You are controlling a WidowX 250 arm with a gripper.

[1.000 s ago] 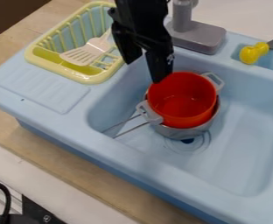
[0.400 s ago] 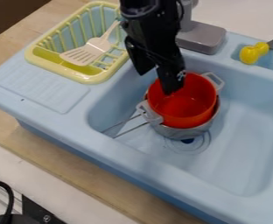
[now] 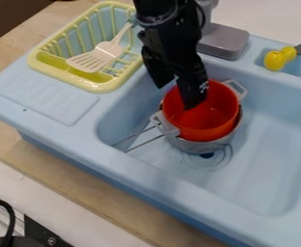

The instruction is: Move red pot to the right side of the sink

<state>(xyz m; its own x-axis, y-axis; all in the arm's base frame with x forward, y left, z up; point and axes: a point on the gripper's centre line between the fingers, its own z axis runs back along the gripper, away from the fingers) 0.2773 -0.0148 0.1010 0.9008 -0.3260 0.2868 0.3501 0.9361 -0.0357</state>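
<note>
The black gripper (image 3: 175, 96) hangs over the left rim of the red pot (image 3: 208, 118), its fingers apart, one in front of the pot's opening and the other to the left of the pot. The pot has two light grey handles and sits inside a grey metal pot in the left part of the blue sink (image 3: 269, 149). Part of the red pot's upper left rim is hidden behind the gripper.
A yellow dish rack (image 3: 95, 87) with a white spatula (image 3: 96, 56) stands at the upper left. The grey faucet base (image 3: 224, 41) is behind the sink, a yellow object (image 3: 275, 60) at the upper right. The metal pot (image 3: 201, 146) has wire handles pointing left.
From the pot's upper left, the gripper has moved right and down, and one finger now overlaps the pot's opening. Both pots have stayed put.
</note>
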